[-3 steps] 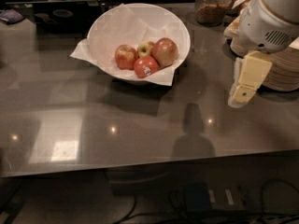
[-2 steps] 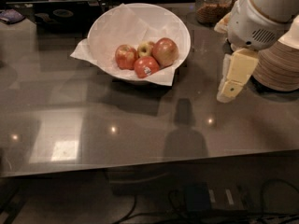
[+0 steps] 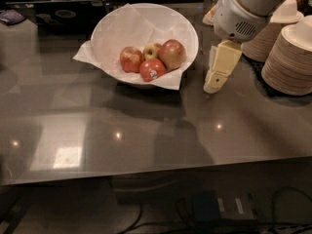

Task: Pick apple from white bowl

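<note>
In the camera view, the white bowl (image 3: 191,28) stands on the grey table (image 3: 146,135) toward the 12 o'clock edge, a little left of the middle. It is lined with crinkled white paper (image 3: 84,57), whose corners poke past the rim at about 8 o'clock and 5 o'clock. Four apples lie clustered in its lower half. The apple (image 3: 130,59), red mottled with pale yellow, lies at 9 o'clock of the cluster. It touches the red apple with a white sticker (image 3: 152,69), which lies at 6 o'clock. The small yellow-green apple (image 3: 152,50) sits at 12 o'clock, tucked between the others. A larger reddish apple (image 3: 172,53) rests at 3 o'clock against the bowl's wall. The gripper (image 3: 213,86) hangs just beside the bowl at its 3 o'clock, outside the rim. It points down toward the tabletop from the white arm (image 3: 236,18) and leans slightly to the left. It is apart from every apple and has hold of none of them. It stands fully open. At 3 o'clock of the gripper, near the table's right edge, stand stacks of beige paper bowls (image 3: 287,62). A dark laptop (image 3: 63,13) lies at 10 o'clock of the white bowl.
</note>
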Tool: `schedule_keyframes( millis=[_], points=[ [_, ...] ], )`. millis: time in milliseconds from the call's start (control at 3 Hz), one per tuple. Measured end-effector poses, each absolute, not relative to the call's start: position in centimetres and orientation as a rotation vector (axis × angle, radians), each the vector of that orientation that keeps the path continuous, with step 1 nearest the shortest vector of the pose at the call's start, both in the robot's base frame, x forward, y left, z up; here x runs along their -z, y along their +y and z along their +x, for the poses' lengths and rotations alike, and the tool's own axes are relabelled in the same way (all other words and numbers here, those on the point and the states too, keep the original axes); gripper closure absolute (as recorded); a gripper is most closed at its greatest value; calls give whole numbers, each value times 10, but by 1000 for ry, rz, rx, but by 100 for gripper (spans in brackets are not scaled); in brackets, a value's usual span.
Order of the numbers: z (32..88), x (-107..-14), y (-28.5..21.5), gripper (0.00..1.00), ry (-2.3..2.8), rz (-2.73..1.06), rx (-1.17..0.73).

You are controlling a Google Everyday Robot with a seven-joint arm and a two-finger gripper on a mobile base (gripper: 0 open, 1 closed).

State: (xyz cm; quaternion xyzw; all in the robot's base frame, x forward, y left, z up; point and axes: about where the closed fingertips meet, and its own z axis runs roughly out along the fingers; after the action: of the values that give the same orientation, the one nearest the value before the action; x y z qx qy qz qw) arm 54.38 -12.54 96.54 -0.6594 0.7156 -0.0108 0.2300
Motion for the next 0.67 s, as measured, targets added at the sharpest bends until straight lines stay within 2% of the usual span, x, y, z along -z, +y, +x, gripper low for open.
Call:
schedule_keyframes(
  millis=[333,667],
  points=[
    [551,-965,-116,0,1928,-1823,20],
    [584,-970,-77,0,1772,-1872,31]
  ],
)
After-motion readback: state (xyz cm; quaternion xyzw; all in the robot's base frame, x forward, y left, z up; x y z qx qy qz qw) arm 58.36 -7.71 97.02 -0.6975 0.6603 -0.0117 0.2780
